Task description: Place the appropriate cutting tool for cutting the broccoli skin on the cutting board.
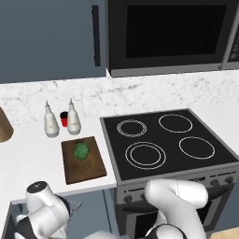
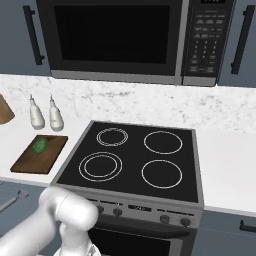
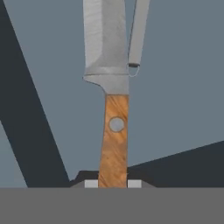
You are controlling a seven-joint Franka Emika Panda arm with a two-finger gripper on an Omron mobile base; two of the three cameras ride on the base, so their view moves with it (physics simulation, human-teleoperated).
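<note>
close up in the hand view, the gripper (image 3: 113, 183) pinches the knife (image 3: 109, 87) by its wooden handle, closed on it, beside a silver utensil (image 3: 139, 33). broccoli (image 1: 82, 150) sits on the cutting board (image 1: 86, 170) on the counter (image 1: 28, 154).

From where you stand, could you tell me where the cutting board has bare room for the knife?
The broccoli sits on the far half of the cutting board, so the near half, toward the counter edge, is bare. Behind the board it is crowded: two white bottles and a small red container.
</note>
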